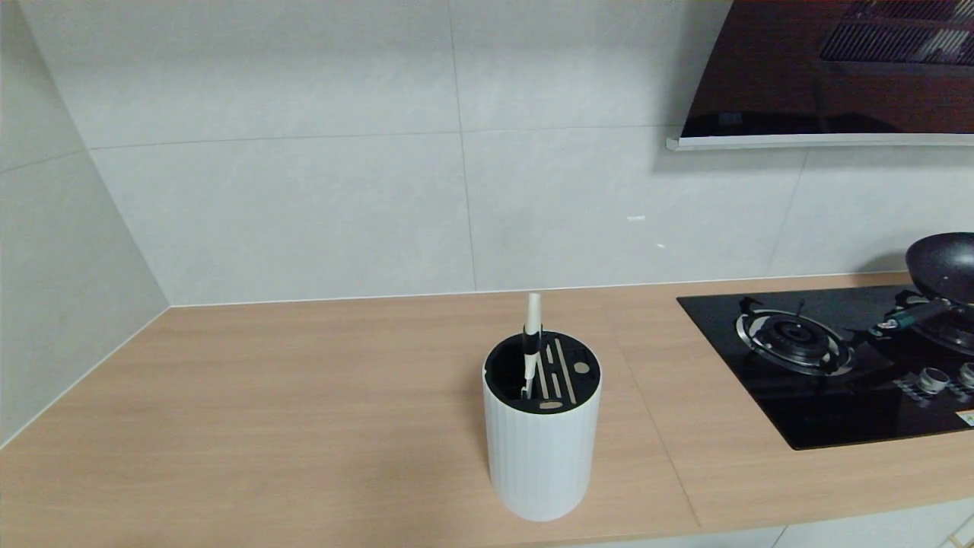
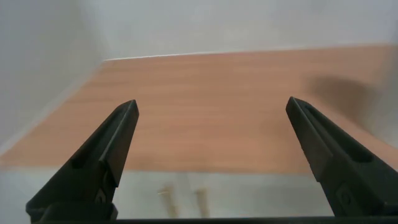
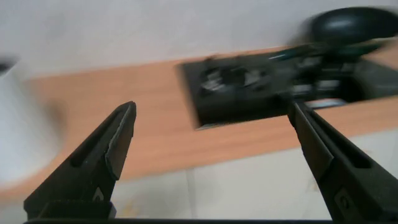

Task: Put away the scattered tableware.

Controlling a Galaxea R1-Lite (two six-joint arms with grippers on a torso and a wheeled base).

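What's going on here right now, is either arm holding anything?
Nothing is being handled at this moment. The left tool and the right tool are both open and hold nothing, out in front of the counter edge. On the counter stands a white holder with one pale-handled utensil upright in it. To the robot's right, a dark pan sits on the hob.
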